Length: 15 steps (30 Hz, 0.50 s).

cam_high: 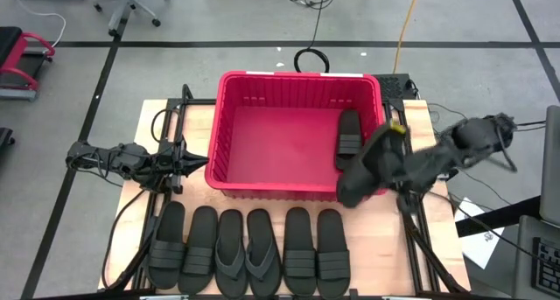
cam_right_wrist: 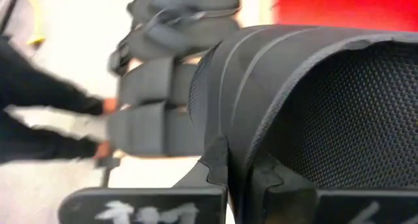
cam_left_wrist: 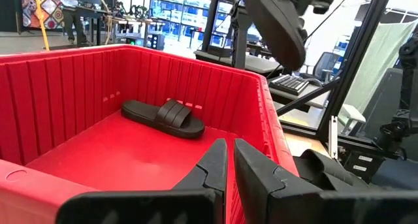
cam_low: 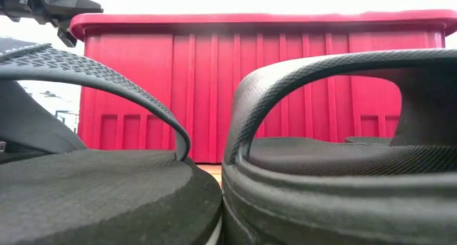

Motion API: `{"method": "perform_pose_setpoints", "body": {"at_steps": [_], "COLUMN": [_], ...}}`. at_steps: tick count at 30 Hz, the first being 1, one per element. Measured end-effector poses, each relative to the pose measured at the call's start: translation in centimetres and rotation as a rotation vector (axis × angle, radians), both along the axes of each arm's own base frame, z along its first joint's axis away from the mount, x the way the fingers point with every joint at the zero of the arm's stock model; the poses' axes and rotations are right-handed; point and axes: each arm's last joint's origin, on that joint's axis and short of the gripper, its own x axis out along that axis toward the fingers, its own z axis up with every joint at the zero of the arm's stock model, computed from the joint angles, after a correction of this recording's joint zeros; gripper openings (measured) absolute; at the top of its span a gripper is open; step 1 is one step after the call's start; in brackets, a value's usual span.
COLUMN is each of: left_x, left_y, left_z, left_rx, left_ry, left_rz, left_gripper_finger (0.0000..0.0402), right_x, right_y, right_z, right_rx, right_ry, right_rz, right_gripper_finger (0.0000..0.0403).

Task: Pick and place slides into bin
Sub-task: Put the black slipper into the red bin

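Observation:
The red bin stands mid-table with one black slide lying flat on its floor by the right wall; this slide also shows in the left wrist view. My right gripper is shut on another black slide held in the air over the bin's near right corner. Several black sandals lie side by side on their soles along the near edge, two of them thong flip-flops. My left gripper is shut and empty beside the bin's left wall. My right gripper pinches the held slide's wide ribbed strap between its two fingers, one finger on the strap's outer face and one under it, by the textured footbed. The slide is lifted clear and tilted, above the bin's rim.
Dark frame rails and cables run along the table's left and right sides. In the low view two sandals fill the foreground in front of the bin's near wall. Bare wood shows left of the bin.

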Motion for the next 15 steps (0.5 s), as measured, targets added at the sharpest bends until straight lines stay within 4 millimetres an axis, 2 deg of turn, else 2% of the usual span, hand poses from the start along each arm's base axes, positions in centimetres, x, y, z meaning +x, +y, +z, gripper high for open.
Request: {"method": "perform_pose_setpoints", "body": {"at_steps": [4, 8, 15], "left_x": [0.0, 0.0, 0.0], "left_y": [0.0, 0.0, 0.0], "left_z": [0.0, 0.0, 0.0], "left_rx": [-0.008, -0.023, -0.043], "left_ry": [0.000, -0.001, -0.003], "left_rz": [0.000, 0.000, 0.000], "left_gripper_finger": [0.0026, 0.0026, 0.0026], "right_x": [-0.3, -0.1, 2.5], "right_y": [-2.7, -5.5, -11.0], "right_z": [0.6, 0.4, -0.8], "right_rx": [-0.068, -0.119, -0.201], "right_ry": [-0.038, 0.000, 0.086], "right_rz": [-0.042, -0.050, -0.124], "right_gripper_finger": [0.0002, 0.0002, 0.0002]}}
